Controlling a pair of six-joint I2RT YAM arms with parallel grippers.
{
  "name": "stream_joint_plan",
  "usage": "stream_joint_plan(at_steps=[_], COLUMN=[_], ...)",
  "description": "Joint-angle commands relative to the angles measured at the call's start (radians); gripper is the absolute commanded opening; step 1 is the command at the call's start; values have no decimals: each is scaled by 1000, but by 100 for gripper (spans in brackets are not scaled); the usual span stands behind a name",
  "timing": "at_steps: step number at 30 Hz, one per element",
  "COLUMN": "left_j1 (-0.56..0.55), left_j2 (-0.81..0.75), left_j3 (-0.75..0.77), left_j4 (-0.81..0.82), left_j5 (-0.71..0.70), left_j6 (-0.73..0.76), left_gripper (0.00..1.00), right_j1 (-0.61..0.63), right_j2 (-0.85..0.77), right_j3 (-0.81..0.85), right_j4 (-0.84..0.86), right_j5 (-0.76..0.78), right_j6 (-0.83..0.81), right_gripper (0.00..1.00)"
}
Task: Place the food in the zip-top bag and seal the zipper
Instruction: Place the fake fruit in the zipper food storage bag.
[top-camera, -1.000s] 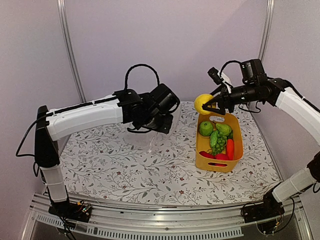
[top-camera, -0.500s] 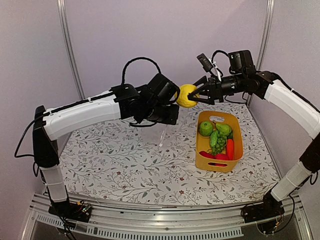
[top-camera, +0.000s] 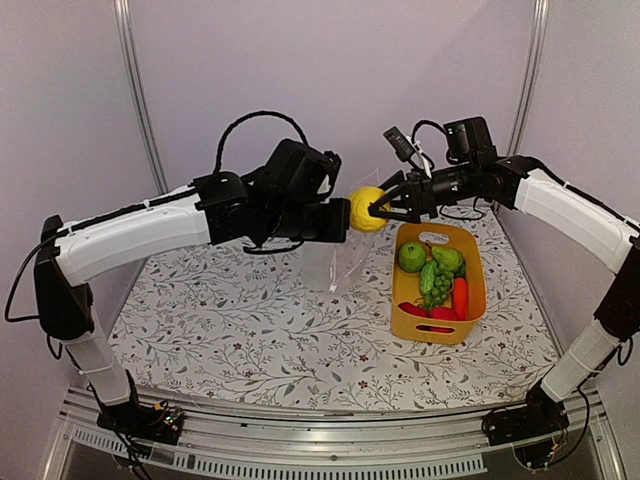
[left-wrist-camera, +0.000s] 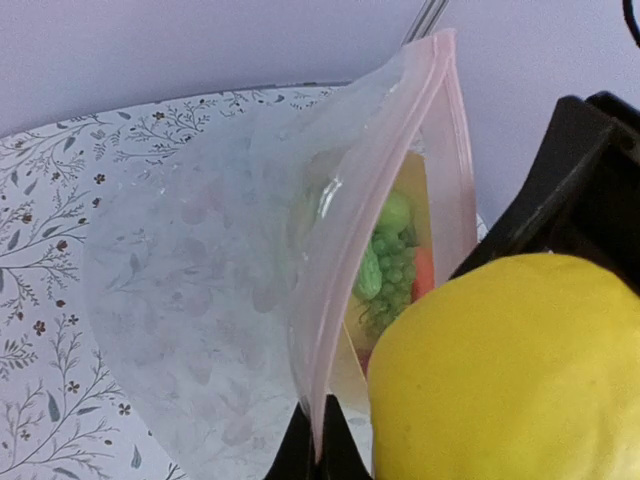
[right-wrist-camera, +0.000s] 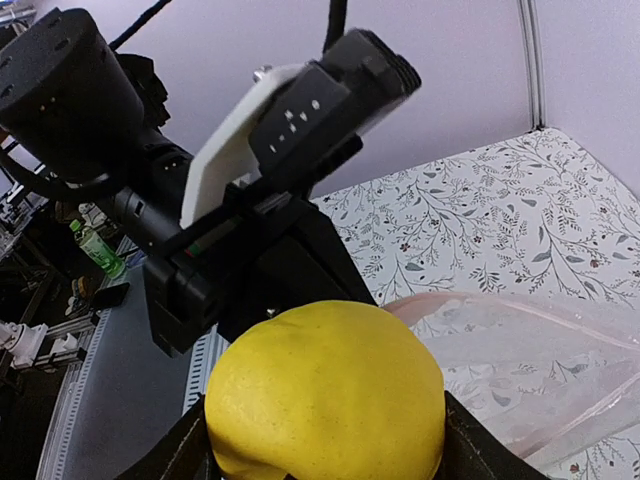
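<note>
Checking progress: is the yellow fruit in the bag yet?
Out: the right gripper holds the yellow fruit in its jaws, outside the zip-top bag.

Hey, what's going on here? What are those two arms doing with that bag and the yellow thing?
The left gripper pinches a clear zip-top bag by its mouth edge, holding it up above the table. The right gripper holds a yellow fruit right at the bag's opening, not yet inside. The other toy fruits and vegetables sit in the yellow basket.

Thin clear plastic bag (left-wrist-camera: 190, 280), wrinkled, glossy; matt, finely pitted fruit (right-wrist-camera: 325, 400); smooth plastic basket (top-camera: 460, 331); printed cloth over bench (top-camera: 250, 340).
</note>
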Motion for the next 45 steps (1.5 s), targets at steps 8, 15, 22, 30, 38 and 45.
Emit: stream_joint_plan(at_steps=[8, 15, 22, 30, 38, 45], left_j1=[8, 9, 8, 12, 26, 41], left_j2=[-54, -44, -31, -43, -41, -61], left_j3=[-39, -41, -35, -63, -114, -119], left_j4=[118, 127, 134, 123, 112, 58], left_j5=[28, 34, 40, 19, -18, -53], left_j6=[-21, -19, -19, -19, -5, 26], left_gripper=[0, 0, 0, 0, 0, 0], right_j1=[16, 80, 179, 182, 182, 153], right_j2=[12, 32, 105, 104, 1, -131], right_j3=[-32, 11, 52, 94, 65, 10], right_j4=[-1, -58, -98, -126, -180, -221], right_j5=[228, 530, 659, 648, 556, 554], right_j6=[5, -20, -71, -90, -161, -230], right_gripper=[45, 48, 53, 88, 99, 99])
